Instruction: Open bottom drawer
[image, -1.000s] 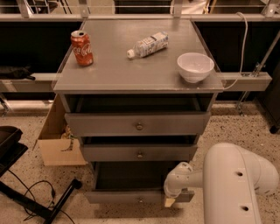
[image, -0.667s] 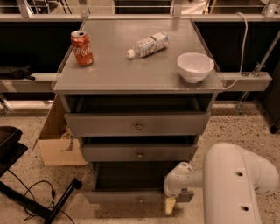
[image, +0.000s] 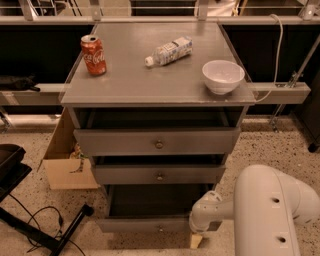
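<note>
**A:** What is sitting closest to us?

**B:** The robot's white arm is filling the lower right corner. The claw is hanging low at its end, just in front of the right end of the bottom drawer. I cannot tell whether the claw is clenched or released.

**A:** And how is the bottom drawer lying?

**B:** It is sitting lowest in the grey bench and standing out farther toward us than the two drawers above it. A dark hollow is showing behind its front. The flat front is facing us, its long axis is running left to right, and a small round knob is showing at its middle.

**A:** What is showing farther back?

**B:** The middle drawer and then the top drawer are each standing a little way out. On the bench top, a white bowl is sitting near the front right corner. A red can is standing upright at the left, wearing white Coca-Cola script. A plastic bottle is lying on its side with its cap pointing front-left, and its label print is too small to read. A cardboard box is resting on the floor left of the bench.
</note>
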